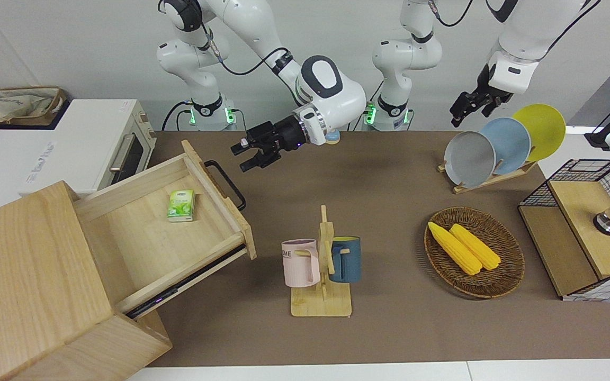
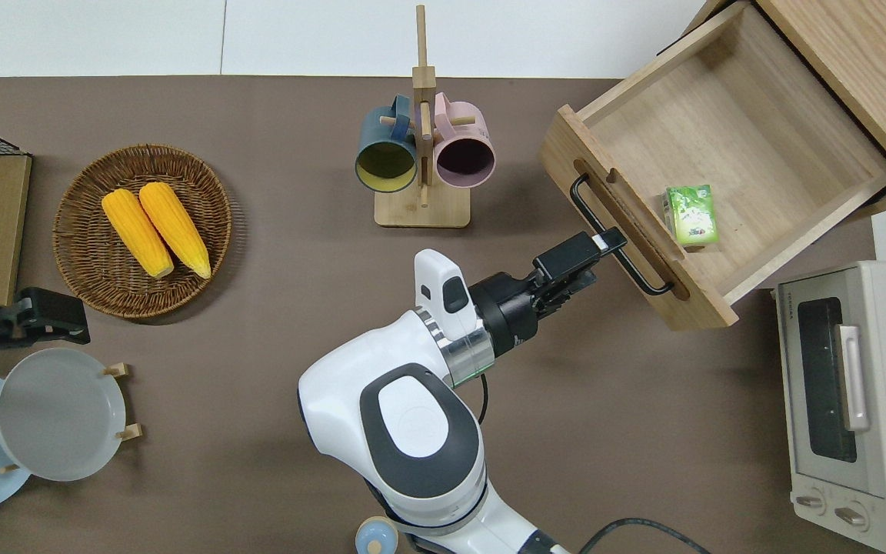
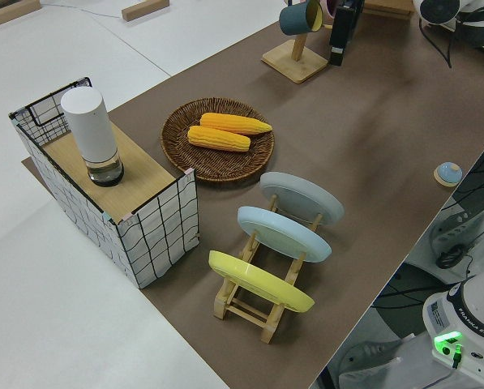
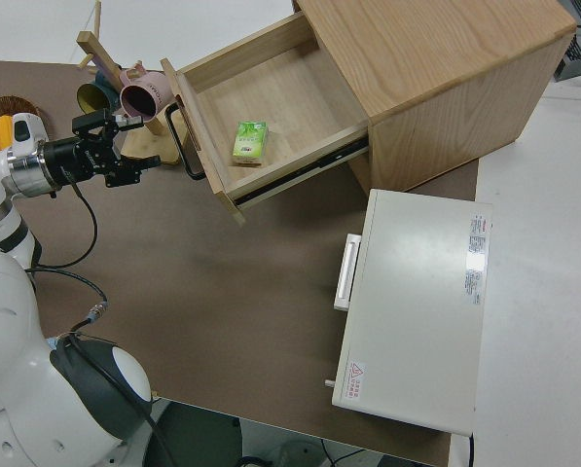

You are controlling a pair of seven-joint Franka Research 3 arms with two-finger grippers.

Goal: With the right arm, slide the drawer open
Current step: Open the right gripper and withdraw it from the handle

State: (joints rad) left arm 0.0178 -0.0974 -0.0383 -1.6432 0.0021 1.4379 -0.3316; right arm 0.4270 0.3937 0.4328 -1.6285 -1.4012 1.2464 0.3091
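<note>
The drawer (image 1: 162,233) stands pulled well out of the big pale-wood cabinet (image 1: 35,286) at the right arm's end of the table (image 1: 389,174), its inside open to view and its front turned toward the middle of the table. A small green carton (image 1: 180,205) lies on the drawer floor, close to the front panel. The black bar handle (image 2: 618,235) runs along the drawer front. The right gripper (image 2: 574,265) is up in the air over the brown table just beside that handle; in the overhead view one fingertip lies against the bar's outline, while the front view shows the gripper (image 1: 249,153) raised clear of it, so it is not gripping the bar. Its fingers are spread apart and hold nothing. The white toaster oven (image 2: 854,415) sits beside the cabinet, nearer to the robots. A wooden mug stand (image 1: 322,275) with a pink mug (image 1: 301,263) and a dark blue mug (image 1: 344,258) is in the middle of the table, far from the robots. A wicker basket (image 1: 501,280) with two corn cobs (image 1: 464,247) lies toward the left arm's end, with a plate rack (image 1: 495,145) nearer to the robots than the basket and a wire-mesh shelf (image 1: 583,233) at the table's end. The left arm is parked; its gripper (image 1: 472,106) stands open.
</note>
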